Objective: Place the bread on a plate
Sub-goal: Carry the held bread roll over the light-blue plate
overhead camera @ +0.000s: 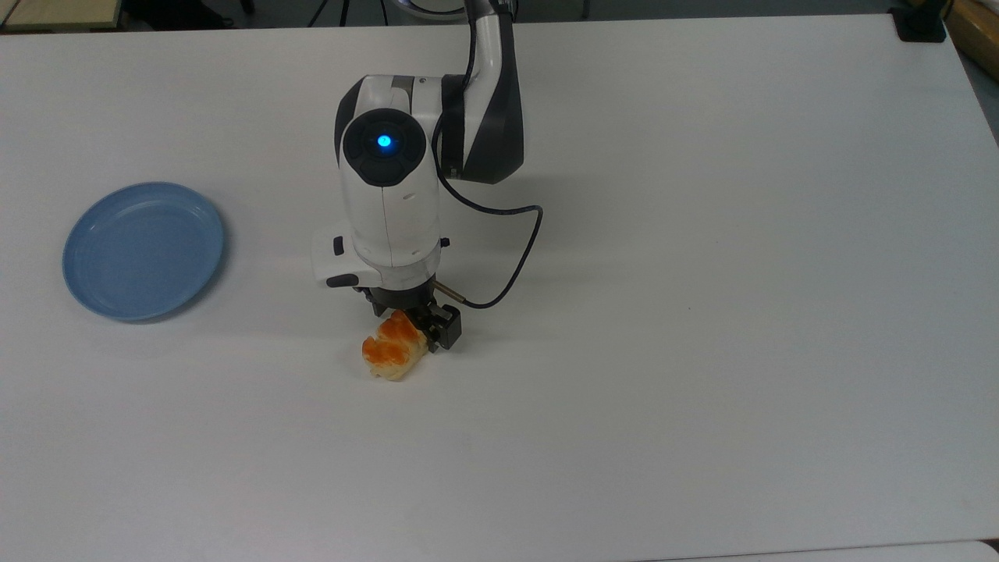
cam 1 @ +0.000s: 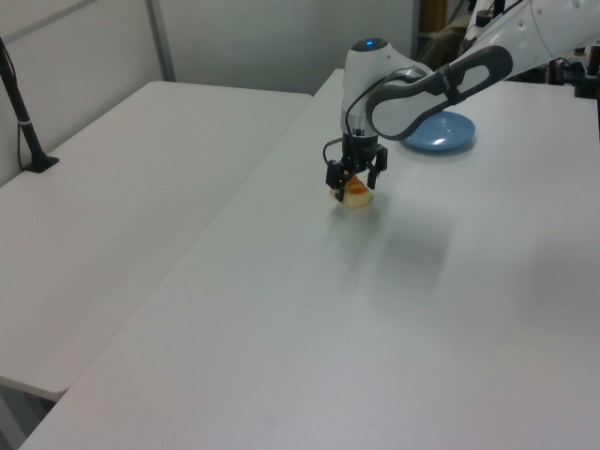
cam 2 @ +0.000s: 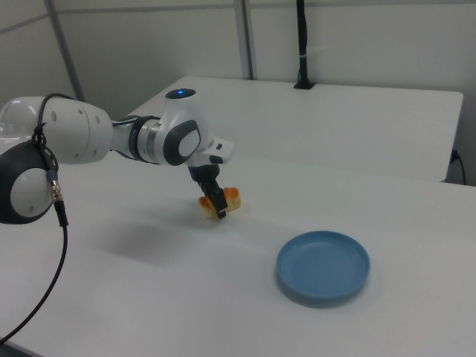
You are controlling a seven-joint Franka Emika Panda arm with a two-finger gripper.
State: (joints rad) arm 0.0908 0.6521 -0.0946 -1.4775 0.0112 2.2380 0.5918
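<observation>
1. On the white table (overhead camera: 702, 312), the bread roll (overhead camera: 392, 350) lies near centre, not yet lifted.
2. Gripper (overhead camera: 412, 329) straddles the roll's middle, fingers spread, not clamped.
3. Light-blue plate (overhead camera: 143, 250) sits bare, well apart at nine o'clock in the top view; grasping, carrying and placing remain.

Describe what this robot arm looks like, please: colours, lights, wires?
The arm has glossy white rounded shells with dark grey joint sections. A black round cap carries a glowing blue light. A thin black cable loops beside the wrist. The gripper and its fingers are black.
</observation>
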